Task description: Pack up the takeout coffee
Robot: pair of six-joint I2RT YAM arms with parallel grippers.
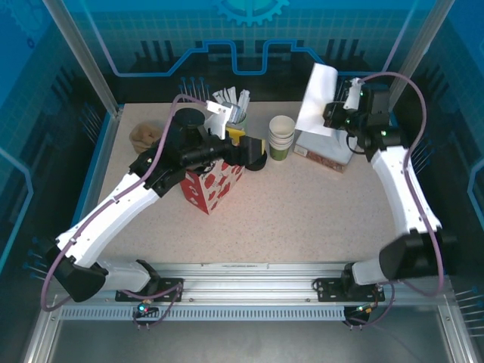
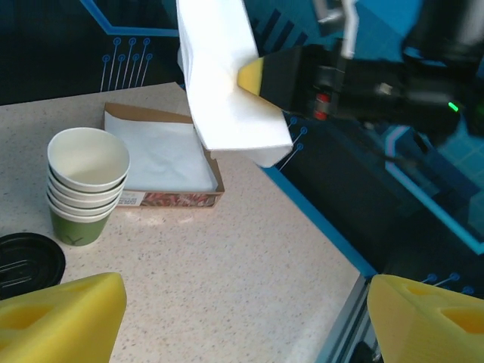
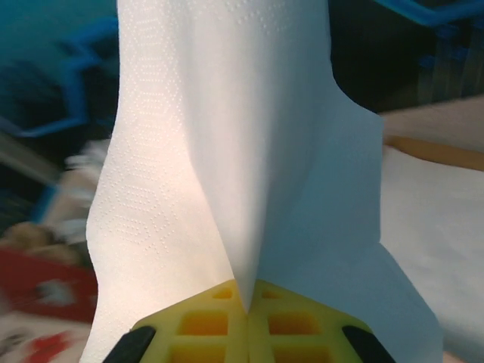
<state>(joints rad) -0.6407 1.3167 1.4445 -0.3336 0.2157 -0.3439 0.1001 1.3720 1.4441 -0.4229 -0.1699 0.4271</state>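
A round black lid [image 2: 23,261] lies low at the left edge of the left wrist view, beside the stack of white-rimmed green cups [image 2: 83,181]; I cannot tell whether the takeout coffee's cup is under it. My left gripper [image 2: 242,318] is open above bare table, its yellow fingers [image 2: 60,318] wide apart. From above, the left gripper [image 1: 246,147] hovers between the red patterned bag [image 1: 212,185] and the cup stack [image 1: 281,136]. My right gripper [image 3: 246,291] is shut on a white napkin [image 3: 227,151]. It holds the napkin [image 1: 318,98] in the air over the napkin box [image 1: 325,151].
The napkin box [image 2: 181,198] is open, with white napkins inside. A pale-green cup of white sticks [image 1: 231,106] stands at the back. A brown heap [image 1: 144,134] lies at the back left. Blue walls and a metal rail [image 1: 249,276] enclose the table.
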